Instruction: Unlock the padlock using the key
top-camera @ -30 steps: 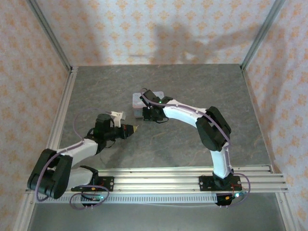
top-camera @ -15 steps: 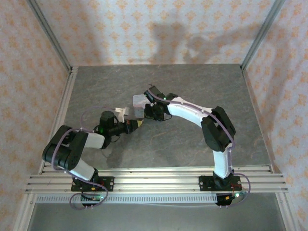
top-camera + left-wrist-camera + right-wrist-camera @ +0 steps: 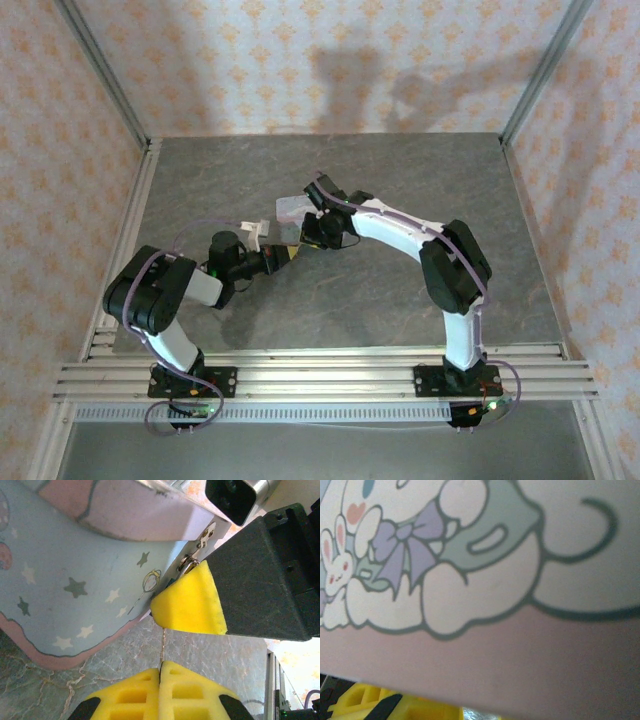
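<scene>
**Key [image 3: 163, 645] poised just under the tin's clasp**

Left gripper [image 3: 161, 674] has its jaws pressed together on the key. The thin pale blade shows edge-on in the seam between the yellow foam pads and sticks up toward the pastel cartoon tin [image 3: 75, 580]. Up and to the right, the small metal clasp [image 3: 192, 560] sits on the tin's front edge. One foam pad [image 3: 187, 602] of the right gripper [image 3: 315, 236] lies right against it. The right jaws are most likely pinching something. The padlock is hidden, most likely hanging at the clasp behind that pad.

The step in hand looks like insertion. It calls for a slow, straight advance along the blade's own axis. The right arm should hold the lock steady so the keyhole faces the tip. The foam grip is soft, so any side load could tilt or twist the key. A short nudge with a check on alignment seems safer than one push.

The counter [image 3: 420, 190] is grey and stone-patterned, and looks flat and matte. Peach-patterned walls [image 3: 300, 60] close it in on three sides, with aluminium rails [image 3: 330, 365] along the near edge.
</scene>
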You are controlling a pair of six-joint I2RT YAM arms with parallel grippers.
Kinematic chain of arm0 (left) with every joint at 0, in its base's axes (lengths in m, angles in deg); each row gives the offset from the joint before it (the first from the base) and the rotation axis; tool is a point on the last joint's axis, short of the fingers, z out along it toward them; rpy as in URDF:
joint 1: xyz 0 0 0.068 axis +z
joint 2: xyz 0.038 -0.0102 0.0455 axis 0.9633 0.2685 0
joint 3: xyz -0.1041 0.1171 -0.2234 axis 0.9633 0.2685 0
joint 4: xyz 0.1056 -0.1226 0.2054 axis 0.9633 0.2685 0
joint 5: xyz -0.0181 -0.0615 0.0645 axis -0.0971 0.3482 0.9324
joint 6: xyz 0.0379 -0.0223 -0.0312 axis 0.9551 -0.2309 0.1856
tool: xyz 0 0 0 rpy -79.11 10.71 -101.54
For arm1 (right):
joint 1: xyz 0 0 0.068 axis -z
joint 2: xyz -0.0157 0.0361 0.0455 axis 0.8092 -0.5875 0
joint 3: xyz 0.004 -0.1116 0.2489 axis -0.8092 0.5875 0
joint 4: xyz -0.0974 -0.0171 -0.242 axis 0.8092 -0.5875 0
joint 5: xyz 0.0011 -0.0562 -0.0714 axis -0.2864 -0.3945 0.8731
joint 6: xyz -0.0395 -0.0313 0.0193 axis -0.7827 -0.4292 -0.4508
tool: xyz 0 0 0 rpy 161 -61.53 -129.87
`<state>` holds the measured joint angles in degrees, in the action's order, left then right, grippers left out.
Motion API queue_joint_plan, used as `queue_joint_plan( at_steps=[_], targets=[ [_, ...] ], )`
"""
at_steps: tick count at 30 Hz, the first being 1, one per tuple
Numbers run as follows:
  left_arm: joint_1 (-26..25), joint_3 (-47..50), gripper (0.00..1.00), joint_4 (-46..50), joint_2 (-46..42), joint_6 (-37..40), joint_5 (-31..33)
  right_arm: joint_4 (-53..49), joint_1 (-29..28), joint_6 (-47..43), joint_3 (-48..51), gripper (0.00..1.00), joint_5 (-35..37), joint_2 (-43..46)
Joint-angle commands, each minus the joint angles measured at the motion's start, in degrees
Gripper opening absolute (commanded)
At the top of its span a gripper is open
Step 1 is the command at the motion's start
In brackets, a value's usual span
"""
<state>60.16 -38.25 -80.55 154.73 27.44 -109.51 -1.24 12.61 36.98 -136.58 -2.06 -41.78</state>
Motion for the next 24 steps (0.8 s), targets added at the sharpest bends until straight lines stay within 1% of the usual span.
queue_joint_plan(
  at_steps=[1,11,16,18,24],
  targets=[
    [-0.2,-0.8,0.0,-5.3,1.6,0.0,-0.4,-0.7,0.4,0.4,-1.7,0.0,-0.6,2.6],
    [-0.3,-2.2,0.0,-7.6,4.0,2.1,-2.0,-6.1,0.9,-3.6,-5.8,0.0,-2.0,2.8],
    [-0.4,-3.0,0.0,-7.5,3.6,2.3,-2.4,-9.4,1.2,-5.4,-8.5,0.0,-4.6,1.9],
    [-0.4,-2.9,0.0,-7.4,3.3,4.1,-2.5,-9.9,1.4,-5.4,-9.1,0.0,-6.0,1.6],
    [-0.5,-2.7,0.0,-7.1,2.2,3.8,-3.3,-10.5,2.1,-5.0,-10.4,0.0,-9.3,0.8]
  ],
)
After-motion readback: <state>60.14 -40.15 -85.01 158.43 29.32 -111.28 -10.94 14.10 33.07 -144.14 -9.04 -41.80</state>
